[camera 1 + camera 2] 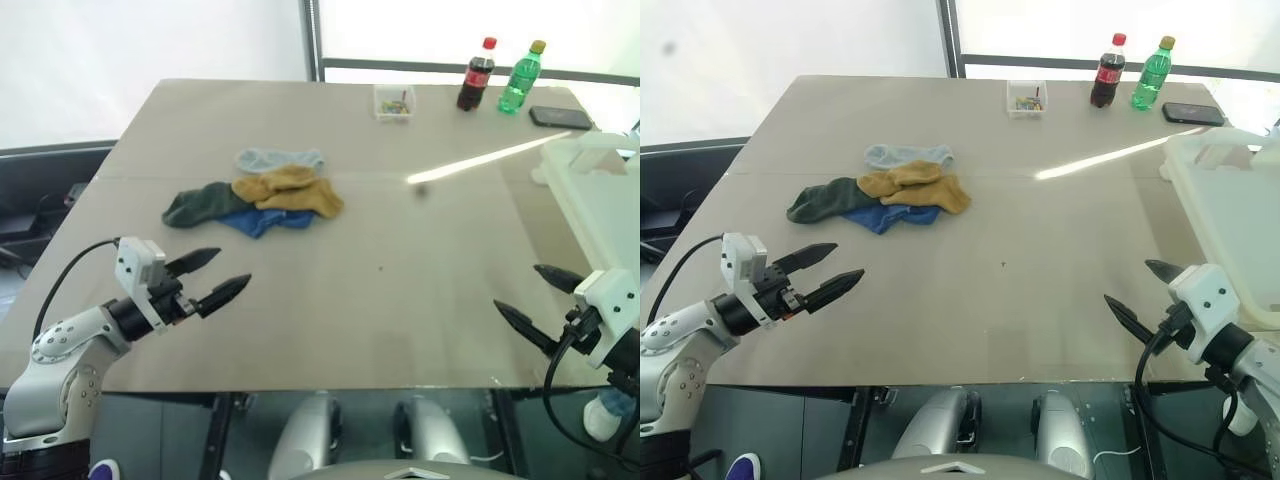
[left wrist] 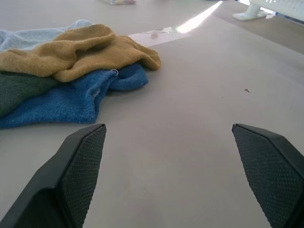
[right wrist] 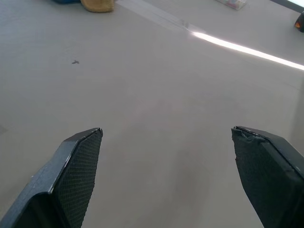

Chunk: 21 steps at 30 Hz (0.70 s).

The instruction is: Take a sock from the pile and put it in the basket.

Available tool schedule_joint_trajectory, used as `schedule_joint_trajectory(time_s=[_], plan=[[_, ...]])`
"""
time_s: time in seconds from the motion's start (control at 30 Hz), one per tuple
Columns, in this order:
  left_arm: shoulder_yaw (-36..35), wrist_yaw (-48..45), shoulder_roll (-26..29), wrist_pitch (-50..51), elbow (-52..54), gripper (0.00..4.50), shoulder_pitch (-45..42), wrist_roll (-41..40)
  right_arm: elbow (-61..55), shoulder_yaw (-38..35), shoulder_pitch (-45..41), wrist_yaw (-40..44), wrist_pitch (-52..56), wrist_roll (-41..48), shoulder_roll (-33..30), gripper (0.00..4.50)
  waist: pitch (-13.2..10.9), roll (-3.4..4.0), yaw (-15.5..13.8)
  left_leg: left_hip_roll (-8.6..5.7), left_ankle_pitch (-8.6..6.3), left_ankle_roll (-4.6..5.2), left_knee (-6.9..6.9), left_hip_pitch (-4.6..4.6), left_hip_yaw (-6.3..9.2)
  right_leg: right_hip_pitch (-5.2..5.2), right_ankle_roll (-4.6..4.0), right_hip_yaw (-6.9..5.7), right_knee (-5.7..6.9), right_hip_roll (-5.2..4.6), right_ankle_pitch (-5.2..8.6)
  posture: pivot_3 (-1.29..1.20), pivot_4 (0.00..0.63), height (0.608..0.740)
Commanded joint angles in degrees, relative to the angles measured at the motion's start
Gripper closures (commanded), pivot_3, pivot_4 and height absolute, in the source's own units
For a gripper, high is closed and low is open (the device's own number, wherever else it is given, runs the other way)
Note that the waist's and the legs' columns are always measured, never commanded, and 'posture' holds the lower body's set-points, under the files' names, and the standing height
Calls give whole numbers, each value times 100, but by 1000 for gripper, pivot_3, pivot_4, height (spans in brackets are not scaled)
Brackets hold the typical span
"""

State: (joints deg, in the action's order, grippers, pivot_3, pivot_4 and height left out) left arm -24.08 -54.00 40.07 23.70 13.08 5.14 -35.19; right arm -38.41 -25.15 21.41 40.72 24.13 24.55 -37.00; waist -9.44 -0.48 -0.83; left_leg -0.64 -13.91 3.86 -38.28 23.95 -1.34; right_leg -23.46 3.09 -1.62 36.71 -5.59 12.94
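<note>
The pile (image 1: 255, 192) of small socks lies left of the table's middle: light grey at the back, dark green at the left, blue at the front. On top rests the mustard-yellow sock (image 1: 290, 189), also seen close up as the sock (image 2: 80, 54). My left gripper (image 1: 218, 275) hovers open near the front left edge, short of the pile, nothing between its fingers. My right gripper (image 1: 535, 297) is open and empty near the front right edge. The white basket (image 1: 1225, 205) stands at the table's right side, just beyond the right gripper.
At the far edge stand a small clear box (image 1: 394, 103), a cola bottle (image 1: 476, 75), a green bottle (image 1: 520, 78) and a black phone (image 1: 560, 117). A bright strip of sunlight (image 1: 490, 158) crosses the beige table (image 1: 400, 260).
</note>
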Motion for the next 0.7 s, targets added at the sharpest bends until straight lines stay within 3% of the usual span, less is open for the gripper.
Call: schedule_joint_trajectory(time_s=[0.03,0.7], plan=[[-85,11,13,-10,211,14,7,-149,-172,7,-61,-27,-44,72,-19,48,0,0,0,0,0,0,0,0,0,0,0,0,0,0,0,0,150,729],[83,646,-139,375,493,14,-183,-294,-183,506,-325,-130,-78,68,37,48,-1,-1,-1,0,0,0,0,0,0,-1,0,0,0,0,0,0,150,729]])
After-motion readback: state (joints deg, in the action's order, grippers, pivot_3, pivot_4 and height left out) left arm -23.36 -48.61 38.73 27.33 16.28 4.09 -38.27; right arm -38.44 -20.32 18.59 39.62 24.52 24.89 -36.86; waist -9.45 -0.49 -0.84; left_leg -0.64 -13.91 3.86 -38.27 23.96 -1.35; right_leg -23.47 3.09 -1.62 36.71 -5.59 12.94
